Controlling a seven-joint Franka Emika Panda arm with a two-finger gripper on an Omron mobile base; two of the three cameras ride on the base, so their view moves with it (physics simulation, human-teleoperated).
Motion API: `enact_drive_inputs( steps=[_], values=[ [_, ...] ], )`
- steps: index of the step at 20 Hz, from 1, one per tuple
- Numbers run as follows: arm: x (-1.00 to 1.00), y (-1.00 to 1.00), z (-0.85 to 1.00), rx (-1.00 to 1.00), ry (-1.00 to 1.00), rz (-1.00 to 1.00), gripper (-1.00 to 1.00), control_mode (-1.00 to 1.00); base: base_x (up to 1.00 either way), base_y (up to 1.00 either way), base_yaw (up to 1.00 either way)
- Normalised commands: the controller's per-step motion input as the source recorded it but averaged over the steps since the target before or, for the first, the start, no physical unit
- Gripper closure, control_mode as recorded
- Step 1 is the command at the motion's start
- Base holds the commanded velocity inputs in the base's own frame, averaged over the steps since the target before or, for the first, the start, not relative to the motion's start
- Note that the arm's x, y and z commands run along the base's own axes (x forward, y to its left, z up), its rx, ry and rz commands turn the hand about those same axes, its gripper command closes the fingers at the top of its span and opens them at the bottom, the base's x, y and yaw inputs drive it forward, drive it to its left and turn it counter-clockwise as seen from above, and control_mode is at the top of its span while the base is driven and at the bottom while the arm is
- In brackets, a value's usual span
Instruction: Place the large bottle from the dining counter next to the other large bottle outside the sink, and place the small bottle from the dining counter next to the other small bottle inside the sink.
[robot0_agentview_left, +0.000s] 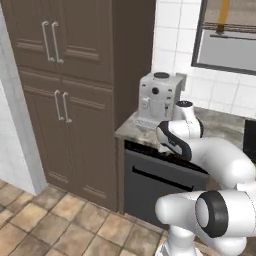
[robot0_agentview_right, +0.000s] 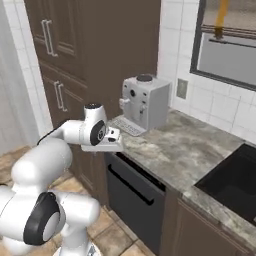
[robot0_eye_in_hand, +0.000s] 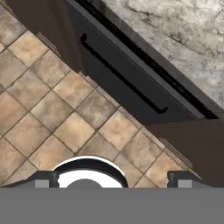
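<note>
Both bottles from the dining counter and the dining counter itself are out of view. A corner of the black sink (robot0_agentview_right: 236, 181) shows at the right, set into the wall counter (robot0_agentview_right: 185, 145); the sink (robot0_agentview_left: 250, 139) also touches the right edge of the left base view. My gripper (robot0_eye_in_hand: 113, 180) points down past the counter's front edge at the floor. Its fingertips (robot0_eye_in_hand: 42, 181) stand far apart with nothing between them, so it is open. The hand (robot0_agentview_right: 103, 144) hovers at the counter's left corner.
A grey coffee machine (robot0_agentview_right: 144, 100) stands on the counter by the wall. Below the counter is a dark dishwasher front (robot0_eye_in_hand: 122, 78) with a bar handle. Tall brown cabinets (robot0_agentview_left: 65, 100) rise to the left. Tan floor tiles (robot0_eye_in_hand: 52, 113) lie below. A window (robot0_agentview_right: 230, 45) sits above the sink.
</note>
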Motion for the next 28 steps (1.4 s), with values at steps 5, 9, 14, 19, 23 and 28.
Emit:
enact_drive_inputs(
  steps=[5,9,14,19,23,28],
  values=[
    [0.0,0.0,0.0,0.0,0.0,0.0,-1.0,1.0,0.31,0.87,0.52],
    [0.0,0.0,0.0,0.0,0.0,0.0,-1.0,1.0,0.41,0.89,0.53],
    [0.0,0.0,0.0,0.0,0.0,0.0,-1.0,1.0,0.46,0.95,0.52],
    [0.0,0.0,0.0,0.0,0.0,0.0,-1.0,1.0,0.53,0.78,0.51],
    [0.0,0.0,0.0,0.0,0.0,0.0,-1.0,1.0,0.6,0.65,0.5],
    [0.0,0.0,0.0,0.0,0.0,0.0,-1.0,1.0,0.53,0.55,0.49]
  ],
)
